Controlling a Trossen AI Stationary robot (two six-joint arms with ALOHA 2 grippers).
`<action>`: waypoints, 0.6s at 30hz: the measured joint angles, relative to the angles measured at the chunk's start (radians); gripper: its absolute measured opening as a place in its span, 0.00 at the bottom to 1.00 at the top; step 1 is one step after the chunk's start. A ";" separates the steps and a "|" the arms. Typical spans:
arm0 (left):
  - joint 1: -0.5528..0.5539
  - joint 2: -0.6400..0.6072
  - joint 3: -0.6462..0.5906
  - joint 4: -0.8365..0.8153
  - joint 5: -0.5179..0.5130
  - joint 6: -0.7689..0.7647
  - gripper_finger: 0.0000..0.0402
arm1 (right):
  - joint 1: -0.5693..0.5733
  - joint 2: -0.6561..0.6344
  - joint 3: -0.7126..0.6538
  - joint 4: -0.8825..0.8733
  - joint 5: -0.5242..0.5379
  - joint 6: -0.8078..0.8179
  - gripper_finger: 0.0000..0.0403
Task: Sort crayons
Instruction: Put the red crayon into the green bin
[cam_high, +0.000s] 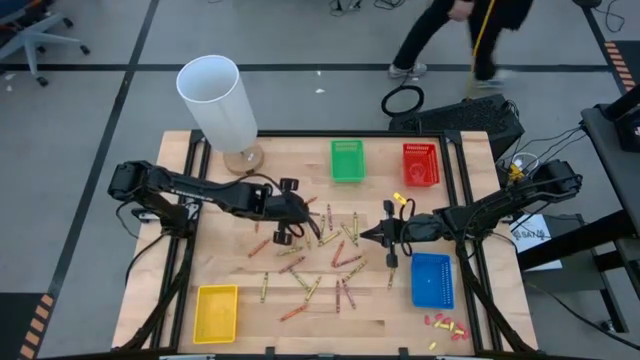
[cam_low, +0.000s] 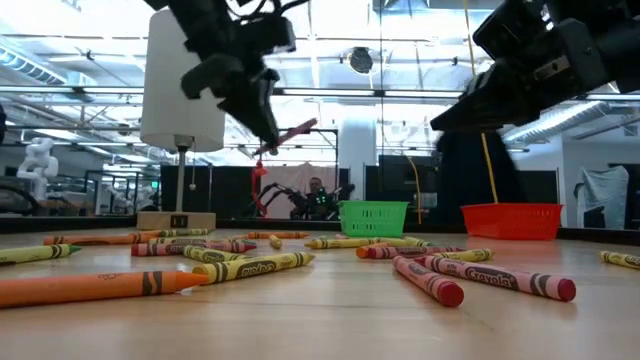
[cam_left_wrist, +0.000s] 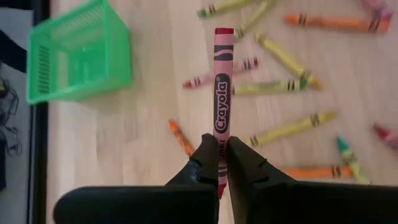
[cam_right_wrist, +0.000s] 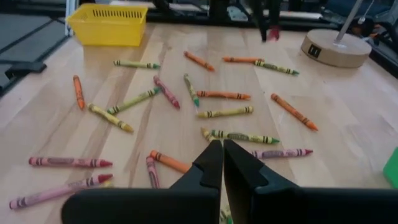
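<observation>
Many crayons, red, orange, olive-yellow and brown, lie scattered flat on the middle of the wooden table. My left gripper hangs above their left part, shut on one red crayon, which also shows in the low view as the raised red crayon. Coming in from the right, my right gripper hovers shut over the table. Nothing shows between its fingers in the right wrist view. My left gripper pinches the red crayon near one end between its two fingers. The fingers slant downward and cross the crayon at an angle, and the rest of it sticks out past the fingertips. The crayon is lifted clear of the table, well above the others.
Four small baskets stand around the crayons: green and red at the far edge, blue near right, yellow near left. A white lamp shade on a round wooden base stands far left. Tiny red and yellow bits lie near right.
</observation>
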 joint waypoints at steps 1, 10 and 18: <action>0.000 0.000 0.011 0.021 0.000 0.000 0.02 | 0.000 0.000 0.000 -0.010 0.000 -0.001 0.00; 0.000 -0.002 0.022 0.270 0.001 0.000 0.02 | 0.000 0.000 0.000 -0.051 0.000 0.021 0.00; 0.000 -0.002 0.022 0.389 0.004 0.002 0.02 | 0.000 0.000 0.000 -0.059 0.000 0.008 0.00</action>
